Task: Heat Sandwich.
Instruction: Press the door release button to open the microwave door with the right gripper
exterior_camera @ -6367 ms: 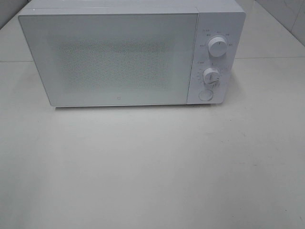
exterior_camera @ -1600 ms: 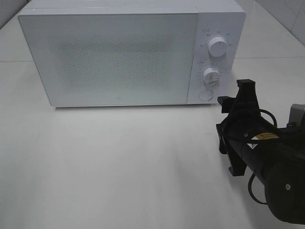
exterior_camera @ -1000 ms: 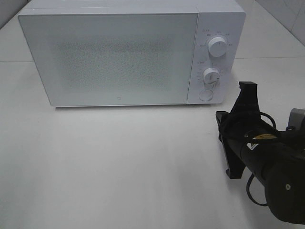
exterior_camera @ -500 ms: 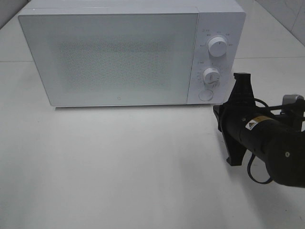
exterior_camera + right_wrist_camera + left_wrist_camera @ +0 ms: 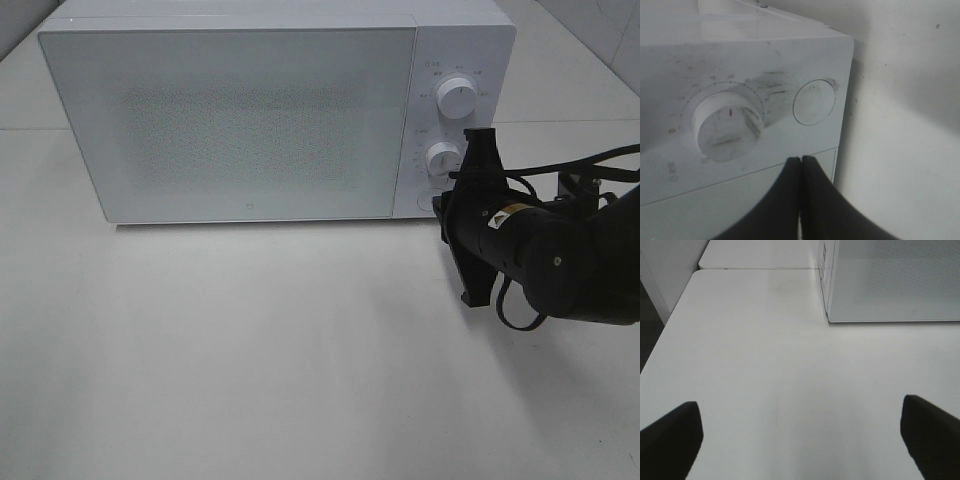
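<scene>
White microwave (image 5: 240, 120), door shut, sits upper centre of the high view on the pale desk (image 5: 250, 350); the sandwich shows in no view, so its place cannot be told. Right gripper (image 5: 441, 204) at right of frame, fingers (image 5: 820, 200) pressed together tip to tip, close to the round button (image 5: 813, 102) beside the lower dial (image 5: 729, 125), contact unclear. Left gripper (image 5: 801, 437) over bare desk near the microwave's corner, fingers (image 5: 932, 435) spread wide, holding nothing.
</scene>
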You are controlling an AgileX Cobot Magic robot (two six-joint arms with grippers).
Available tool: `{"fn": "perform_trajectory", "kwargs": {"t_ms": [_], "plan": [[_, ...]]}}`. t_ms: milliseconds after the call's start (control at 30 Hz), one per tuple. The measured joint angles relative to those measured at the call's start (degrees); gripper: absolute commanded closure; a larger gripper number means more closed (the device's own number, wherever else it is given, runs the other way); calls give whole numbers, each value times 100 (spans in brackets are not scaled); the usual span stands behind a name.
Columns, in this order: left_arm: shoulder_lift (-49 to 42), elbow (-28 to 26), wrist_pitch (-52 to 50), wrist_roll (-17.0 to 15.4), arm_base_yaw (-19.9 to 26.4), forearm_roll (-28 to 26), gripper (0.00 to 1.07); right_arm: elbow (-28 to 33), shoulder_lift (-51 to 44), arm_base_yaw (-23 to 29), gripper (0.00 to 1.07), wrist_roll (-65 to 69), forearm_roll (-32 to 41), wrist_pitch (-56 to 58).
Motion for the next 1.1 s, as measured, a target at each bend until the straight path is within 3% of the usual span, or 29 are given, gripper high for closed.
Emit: {"fn": "perform_trajectory", "kwargs": {"t_ms": [667,1100], "plan": [[0,0,0,0,0,0,5,-1134,1134,-367,107,69,-63,252],[0,0,0,0,0,0,5,-1226,1301,-401,106,-34,-6,-34]]}}
